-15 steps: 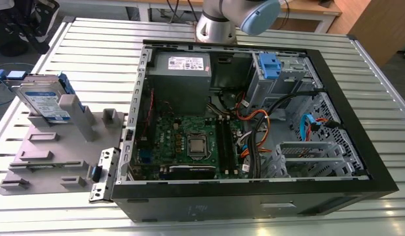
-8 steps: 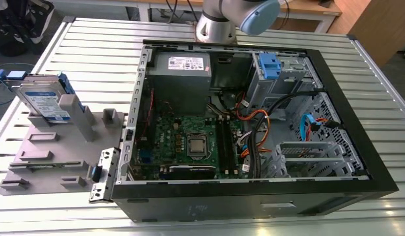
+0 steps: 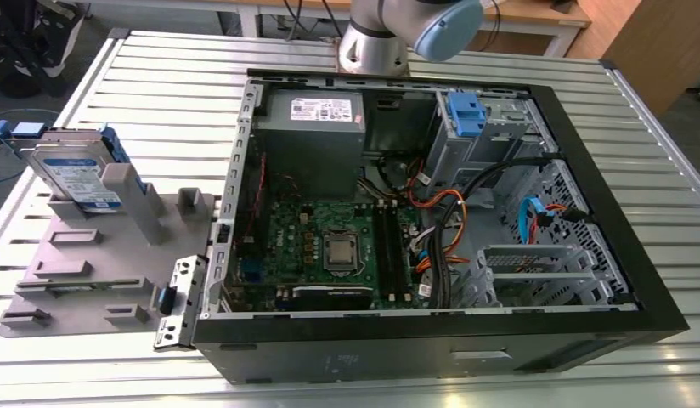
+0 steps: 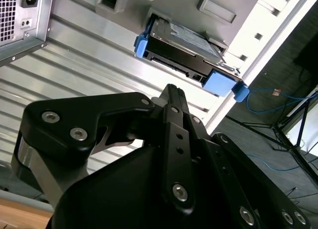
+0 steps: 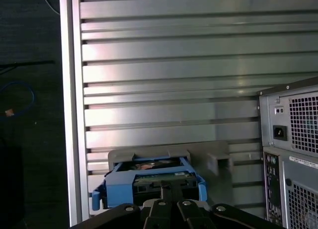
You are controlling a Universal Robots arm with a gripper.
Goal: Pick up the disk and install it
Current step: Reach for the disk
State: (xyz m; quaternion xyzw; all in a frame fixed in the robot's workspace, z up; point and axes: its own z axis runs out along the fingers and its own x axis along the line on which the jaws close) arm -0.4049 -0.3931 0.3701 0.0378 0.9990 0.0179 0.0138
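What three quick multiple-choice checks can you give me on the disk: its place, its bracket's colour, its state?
1. Where is the disk?
A) in the grey holder, at the exterior view's left of the case
B) inside the case
C) on top of the case
2. What colour is its bracket?
A) red
B) blue
C) green
3. What is its state?
A) clamped in the tool
B) lying flat inside the case
C) standing on edge, not held

Answers: 1 A, it stands in the holder outside the case. 2 B, blue frames it in both wrist views. 3 C, the tool is apart from it in the second wrist view.
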